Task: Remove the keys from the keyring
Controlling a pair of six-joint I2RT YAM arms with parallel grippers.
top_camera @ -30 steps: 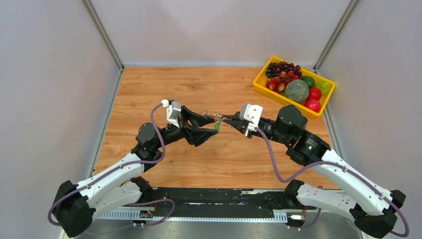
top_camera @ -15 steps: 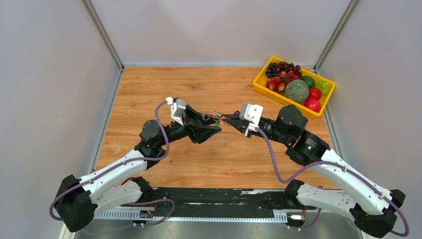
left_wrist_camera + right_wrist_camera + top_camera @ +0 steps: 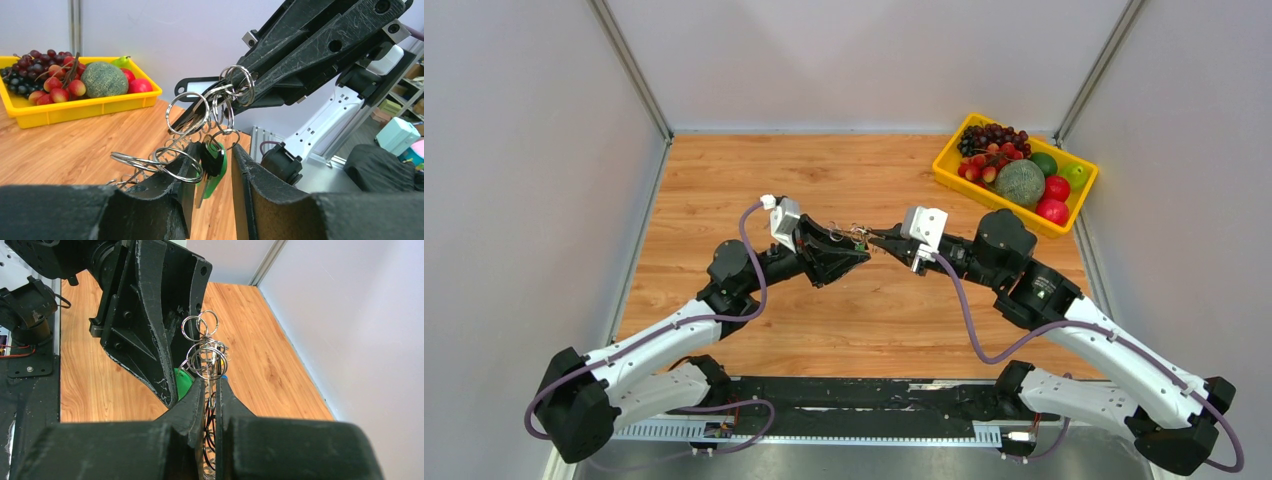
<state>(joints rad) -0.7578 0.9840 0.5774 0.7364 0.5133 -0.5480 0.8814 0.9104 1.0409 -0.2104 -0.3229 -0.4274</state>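
Observation:
The keyring point(image 3: 856, 235) is a bunch of linked silver wire rings held in the air over the middle of the table. My right gripper point(image 3: 876, 240) is shut on the keyring point(image 3: 205, 352), pinching its rings between the fingertips. A green-headed key point(image 3: 214, 167) with a black one against it hangs from the bunch. My left gripper point(image 3: 214, 150) is open, one finger on either side of this key, and a ring lies over its left finger point(image 3: 172, 185). A black fob point(image 3: 200, 87) with a white insert hangs by the right gripper. Other keys are hidden.
A yellow tray point(image 3: 947, 172) of fruit (grapes, melon, apples) stands at the back right, also in the left wrist view point(image 3: 75, 107). Grey walls close in the wooden table on three sides. A black rail point(image 3: 854, 395) runs along the near edge.
My left gripper has partly closed at the keyring, and its jaws now straddle the green key that hung free below. My right gripper has barely moved.

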